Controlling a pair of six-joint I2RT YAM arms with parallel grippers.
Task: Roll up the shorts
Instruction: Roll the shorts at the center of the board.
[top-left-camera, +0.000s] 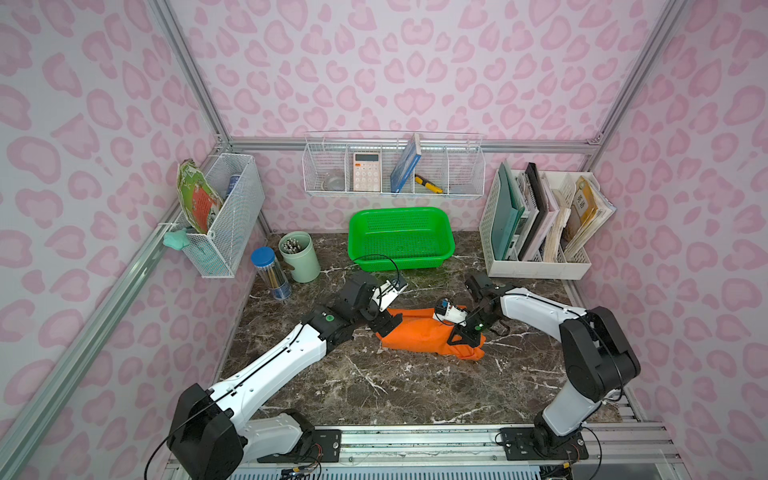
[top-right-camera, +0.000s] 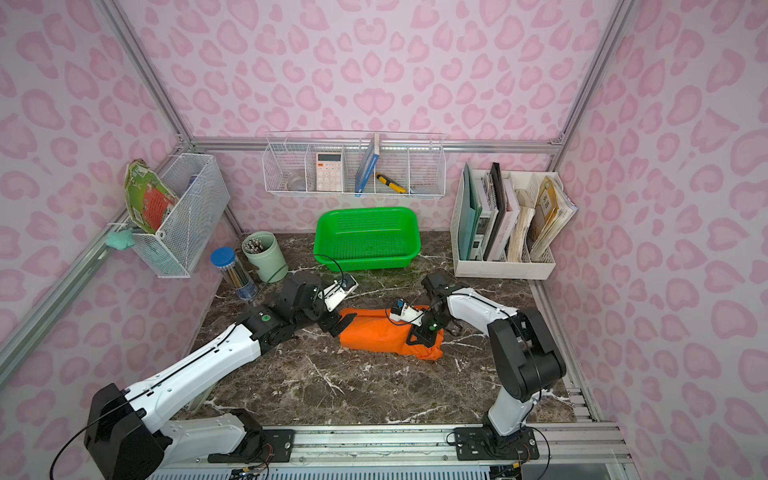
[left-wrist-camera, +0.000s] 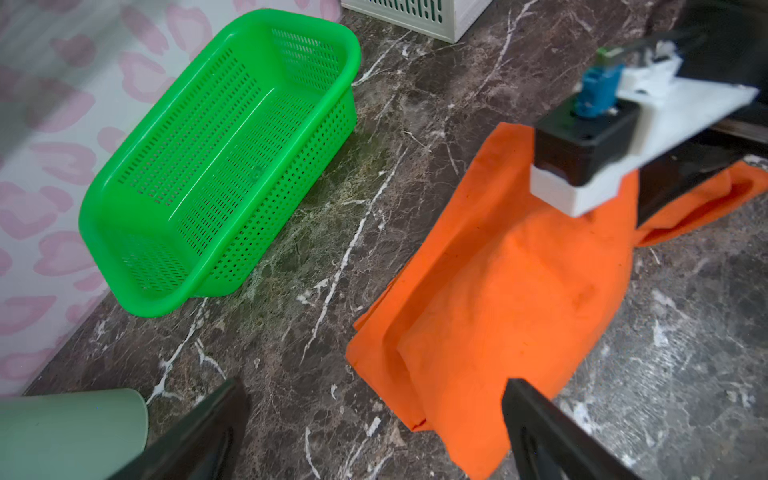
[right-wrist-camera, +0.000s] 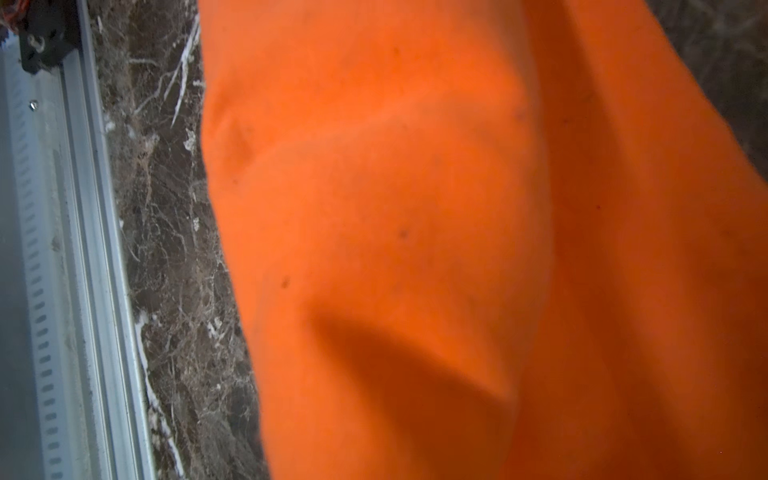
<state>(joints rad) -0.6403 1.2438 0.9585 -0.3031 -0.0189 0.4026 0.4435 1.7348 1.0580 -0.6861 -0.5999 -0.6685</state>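
Two claws flank bright orange thin-fabric shorts (top-left-camera: 419, 334) bundled on the marble bench (top-left-camera: 374, 386): right claw (top-left-camera: 463, 334) closed, seemingly pinching fabric to anchor it; left claw (top-left-camera: 388, 325) spread wide, empty, just beside.

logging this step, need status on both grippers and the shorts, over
Left gripper open at one end of the shorts. Right gripper shut at the other end, hold unclear. Shorts bundled on the table. Green basket apart, behind.

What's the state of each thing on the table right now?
shorts: folded into a loose bundle, lying flat.
left gripper: open, at one end of the bundle.
right gripper: shut, down on the opposite end.
green basket: upright, empty.
mint cup: upright, holding pens.
tube: blue lid on.
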